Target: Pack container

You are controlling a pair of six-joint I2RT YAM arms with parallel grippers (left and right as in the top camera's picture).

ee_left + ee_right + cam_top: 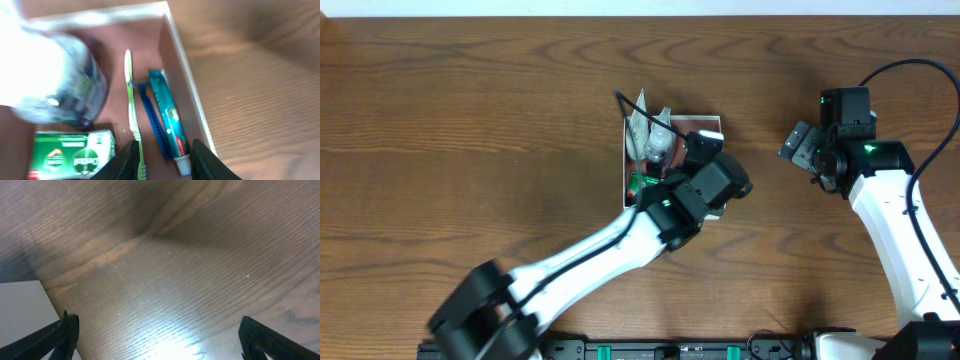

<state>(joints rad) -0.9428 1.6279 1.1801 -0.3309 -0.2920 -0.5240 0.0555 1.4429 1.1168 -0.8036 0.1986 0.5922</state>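
Note:
The container [708,121] is a shallow white-walled box with a pinkish-brown floor [112,60], sitting mid-table. Inside lie a clear bottle [50,80], a green toothbrush [131,100], a blue razor [150,117], a teal toothpaste tube [170,120] and a green soap box [70,155]. My left gripper [165,162] is well above the box's right side, jaws apart. The toothpaste's cap end and the toothbrush handle lie well below the jaws, gripped by neither. From overhead, the left arm [705,185] covers much of the box. My right gripper [798,148] stands wide open to the right, holding nothing.
Bare brown wood shows under the right gripper [165,340]. A white flat corner [22,310] sits at the lower left of the right wrist view. A pale sachet [638,122] sticks up at the box's far left corner.

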